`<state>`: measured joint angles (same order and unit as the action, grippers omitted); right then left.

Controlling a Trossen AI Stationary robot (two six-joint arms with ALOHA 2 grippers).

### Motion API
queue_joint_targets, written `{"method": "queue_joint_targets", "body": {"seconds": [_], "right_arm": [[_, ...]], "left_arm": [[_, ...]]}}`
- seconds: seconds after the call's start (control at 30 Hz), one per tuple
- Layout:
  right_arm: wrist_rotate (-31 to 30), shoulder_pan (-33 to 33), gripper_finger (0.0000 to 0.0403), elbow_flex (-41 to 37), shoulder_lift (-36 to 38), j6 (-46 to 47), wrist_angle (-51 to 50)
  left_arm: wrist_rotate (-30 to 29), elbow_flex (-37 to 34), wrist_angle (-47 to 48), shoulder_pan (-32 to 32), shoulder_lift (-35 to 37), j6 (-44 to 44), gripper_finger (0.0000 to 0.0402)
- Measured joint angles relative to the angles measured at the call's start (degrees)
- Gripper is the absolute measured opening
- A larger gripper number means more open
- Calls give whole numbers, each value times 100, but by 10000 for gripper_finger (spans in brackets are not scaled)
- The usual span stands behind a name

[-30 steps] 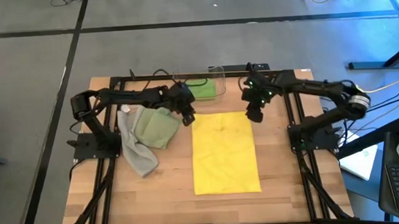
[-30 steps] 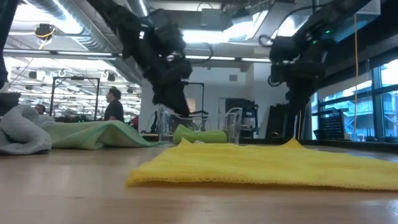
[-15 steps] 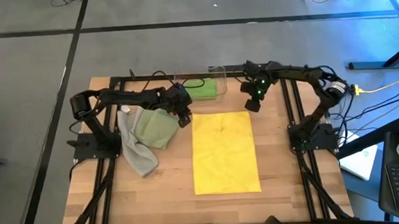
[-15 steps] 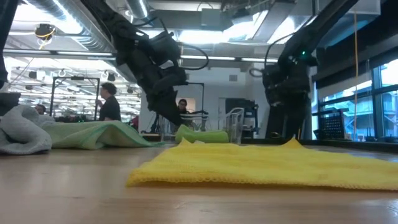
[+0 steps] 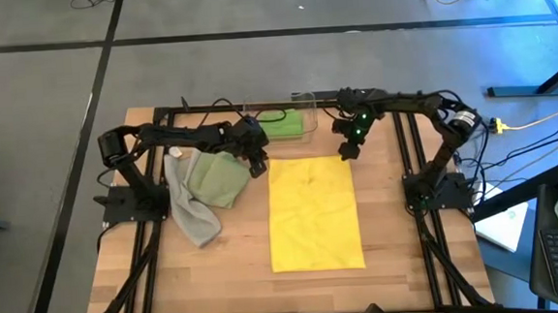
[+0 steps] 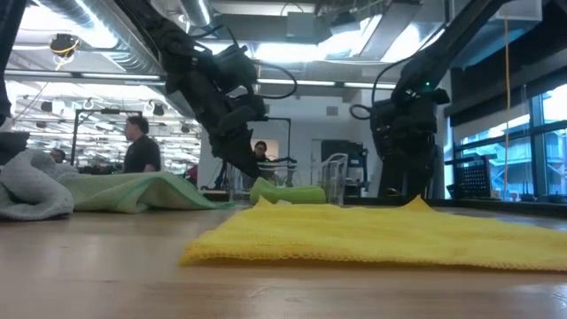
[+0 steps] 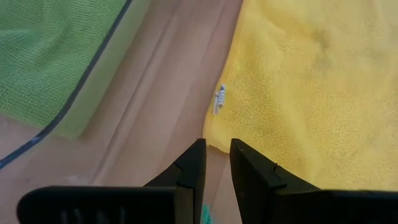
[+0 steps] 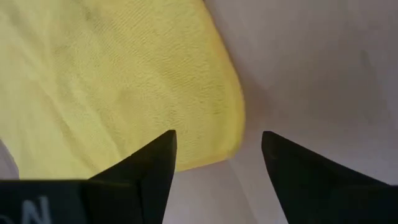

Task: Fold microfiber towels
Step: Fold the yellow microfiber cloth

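One camera hangs above and looks straight down on the whole surface and both arms. A second sits at surface height, facing level across it into the room. Each wrist camera looks closely past its own fingers at a far corner of the yellow towel, which all four views share.

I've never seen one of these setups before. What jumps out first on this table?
The big yellow towel lies flat in the middle of the wooden table. Two dark arms bend over its far edge: the left gripper at the far left corner, fingers nearly together, and the right gripper at the far right corner, fingers open. A grey towel and a pale green towel lie crumpled to its left.
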<state>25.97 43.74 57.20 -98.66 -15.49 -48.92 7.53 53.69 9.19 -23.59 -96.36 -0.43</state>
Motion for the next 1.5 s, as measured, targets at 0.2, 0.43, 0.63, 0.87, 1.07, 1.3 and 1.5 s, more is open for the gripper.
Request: {"method": "queue_joint_targets", "body": {"seconds": [0.2, 0.43, 0.63, 0.87, 1.07, 1.3, 1.5], "right_arm": [[-167, -407, 220, -280, 4, 3, 104], [-588, -576, 140, -452, 4, 27, 412], [-597, -500, 70, -455, 4, 153, 795], [-596, -452, 25, -455, 4, 44, 673], [-632, -534, 9, -456, 4, -5, 570], [-1164, -799, 5, -456, 344, -23, 577], [-1541, -1038, 7, -454, 1012, -23, 591]], "left_arm": [[-62, 0, 2, 4, 0, -29, 67], [-103, 0, -73, 14, 0, -34, 67], [-129, 1, -175, 172, 0, -100, 67], [-543, 2, -307, 384, 0, -93, 67], [-585, 2, -297, 382, 0, -17, 67], [-584, 2, -363, 380, 0, 59, 67], [-581, 2, -575, 380, 0, 62, 67]]}}
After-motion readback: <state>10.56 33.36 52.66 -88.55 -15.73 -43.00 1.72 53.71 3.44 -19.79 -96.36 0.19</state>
